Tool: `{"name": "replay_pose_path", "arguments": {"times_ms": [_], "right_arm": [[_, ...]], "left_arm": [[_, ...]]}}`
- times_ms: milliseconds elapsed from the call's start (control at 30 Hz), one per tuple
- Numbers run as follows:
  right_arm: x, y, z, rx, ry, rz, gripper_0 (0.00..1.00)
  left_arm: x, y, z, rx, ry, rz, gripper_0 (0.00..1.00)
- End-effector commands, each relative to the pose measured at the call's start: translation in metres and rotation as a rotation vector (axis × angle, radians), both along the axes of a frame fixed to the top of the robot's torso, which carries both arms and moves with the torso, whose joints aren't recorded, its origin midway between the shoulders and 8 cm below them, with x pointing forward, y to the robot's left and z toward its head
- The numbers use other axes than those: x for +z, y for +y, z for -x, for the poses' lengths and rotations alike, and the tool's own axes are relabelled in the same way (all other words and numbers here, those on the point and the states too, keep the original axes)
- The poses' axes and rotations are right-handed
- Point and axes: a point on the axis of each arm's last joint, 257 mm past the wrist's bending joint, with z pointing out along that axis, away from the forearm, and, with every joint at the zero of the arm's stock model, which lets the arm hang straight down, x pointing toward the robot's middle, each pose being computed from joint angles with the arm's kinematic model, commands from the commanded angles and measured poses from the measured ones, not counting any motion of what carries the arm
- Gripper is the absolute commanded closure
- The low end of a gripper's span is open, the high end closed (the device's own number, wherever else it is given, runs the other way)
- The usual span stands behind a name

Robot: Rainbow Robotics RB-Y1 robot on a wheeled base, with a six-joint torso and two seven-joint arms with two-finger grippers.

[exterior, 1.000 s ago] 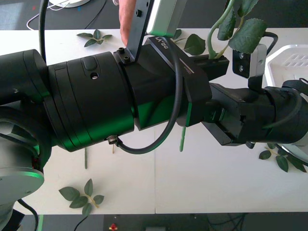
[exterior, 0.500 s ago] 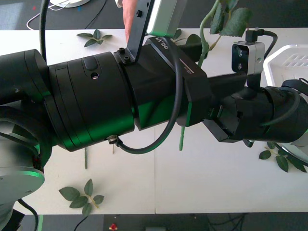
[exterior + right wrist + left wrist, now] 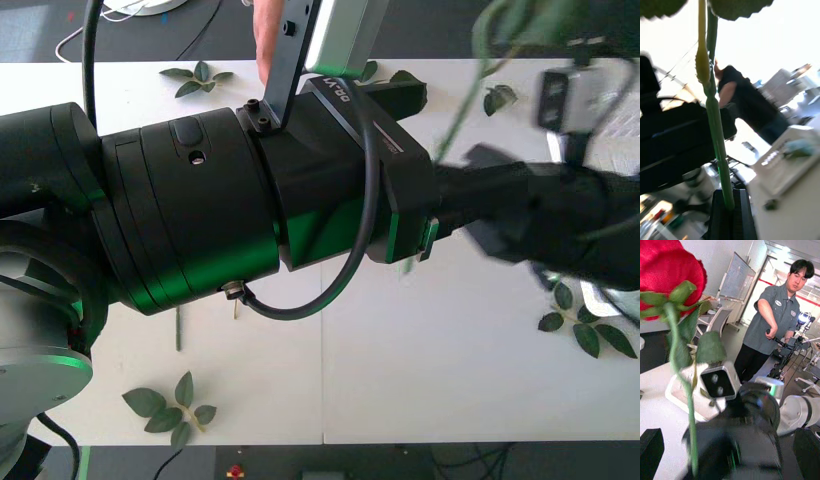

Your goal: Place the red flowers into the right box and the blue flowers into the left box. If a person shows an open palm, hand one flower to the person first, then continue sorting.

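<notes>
**Red rose held upright in the right jaws, right box off to the robot's right**

The right gripper [image 3: 729,210] has its jaws closed on the lower stem of the red rose [image 3: 666,273], stem running straight up from the jaws, bloom topmost. In the front view the right arm is raised above the tabletop [image 3: 440,360], carrying the stem high. The white right box [image 3: 681,390] lies beyond that arm, to its right. The left gripper [image 3: 730,450] faces the rose with jaws spread wide, holding nothing. Judgement: the right arm is nearer the box; a rightward swing follows.
</notes>
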Motion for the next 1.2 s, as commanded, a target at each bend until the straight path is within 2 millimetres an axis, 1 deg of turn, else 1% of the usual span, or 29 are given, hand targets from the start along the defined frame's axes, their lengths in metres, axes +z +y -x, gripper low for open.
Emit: {"name": "replay_pose_path", "arguments": {"times_ms": [33,67,100,133,200,233,267,300,333,400,500,533,567,700,733,767,967,1100,1200], "right_arm": [[-0.004,-0.045,-0.026,-0.155,-0.024,0.071,1.0],[-0.005,-0.049,-0.032,-0.176,-0.019,0.077,1.0],[-0.007,-0.059,-0.044,-0.225,-0.017,0.094,1.0],[-0.007,-0.065,-0.052,-0.253,-0.012,0.099,1.0],[-0.005,-0.073,-0.068,-0.309,-0.014,0.108,1.0],[-0.002,-0.076,-0.079,-0.351,-0.027,0.117,1.0],[0.0,-0.078,-0.085,-0.371,-0.037,0.123,1.0],[0.004,-0.082,-0.1,-0.428,-0.069,0.142,1.0],[0.008,-0.084,-0.106,-0.45,-0.085,0.148,1.0],[0.015,-0.089,-0.127,-0.523,-0.129,0.168,1.0],[0.024,-0.085,-0.154,-0.622,-0.179,0.189,1.0],[0.025,-0.082,-0.158,-0.634,-0.182,0.19,1.0],[0.03,-0.073,-0.167,-0.659,-0.187,0.185,1.0],[0.042,-0.044,-0.189,-0.702,-0.191,0.165,1.0],[0.042,-0.04,-0.192,-0.708,-0.189,0.164,1.0],[0.045,-0.03,-0.201,-0.714,-0.189,0.159,1.0],[0.052,0.007,-0.241,-0.737,-0.21,0.175,1.0],[0.054,0.022,-0.266,-0.765,-0.216,0.192,1.0],[0.057,0.025,-0.278,-0.78,-0.22,0.198,1.0]], "left_arm": [[-0.006,0.0,0.007,-0.012,-0.044,-0.029,0.0],[-0.006,0.0,0.007,-0.012,-0.044,-0.029,0.0],[-0.006,0.0,0.007,-0.012,-0.044,-0.029,0.0],[-0.006,0.0,0.007,-0.012,-0.044,-0.029,0.0],[-0.006,0.0,0.007,-0.012,-0.044,-0.029,0.0],[-0.006,0.0,0.007,-0.012,-0.044,-0.029,0.0],[-0.006,0.0,0.007,-0.012,-0.044,-0.029,0.0],[-0.006,0.0,0.007,-0.012,-0.044,-0.029,0.0],[-0.006,0.0,0.007,-0.012,-0.044,-0.029,0.0],[-0.006,0.0,0.007,-0.012,-0.044,-0.029,0.0],[-0.006,0.0,0.007,-0.012,-0.044,-0.029,0.0],[-0.006,0.0,0.007,-0.012,-0.044,-0.029,0.0],[-0.006,0.0,0.007,-0.012,-0.044,-0.029,0.0],[-0.006,0.0,0.007,-0.012,-0.044,-0.029,0.0],[-0.006,0.0,0.007,-0.012,-0.044,-0.029,0.0],[-0.006,0.0,0.007,-0.012,-0.044,-0.029,0.0],[-0.006,0.0,0.007,-0.012,-0.044,-0.029,0.0],[-0.006,0.0,0.007,-0.012,-0.044,-0.029,0.0],[-0.006,0.0,0.007,-0.012,-0.044,-0.029,0.0]]}}
